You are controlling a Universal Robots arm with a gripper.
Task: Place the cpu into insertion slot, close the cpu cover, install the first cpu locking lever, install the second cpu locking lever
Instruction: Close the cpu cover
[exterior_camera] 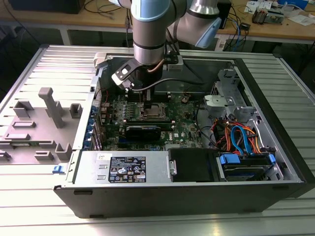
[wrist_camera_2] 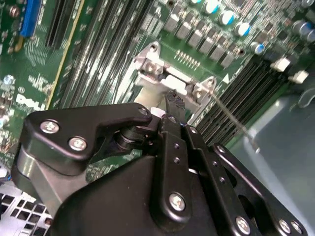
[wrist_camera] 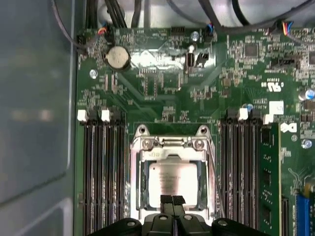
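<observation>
Silver-grey cpu (wrist_camera: 173,179) sits in the insertion slot (wrist_camera: 143,183), with the gripper (wrist_camera: 172,200) poised over one edge of it.

Its jaws are pinched together on nothing, and in the exterior view they stand straight above the socket. The cpu cover (wrist_camera: 170,156) looks to be lying flat around the chip. One thin locking lever (wrist_camera_2: 231,117) slants free along the socket's side, next to the memory slots (wrist_camera: 241,172) and close to the tips.
</observation>
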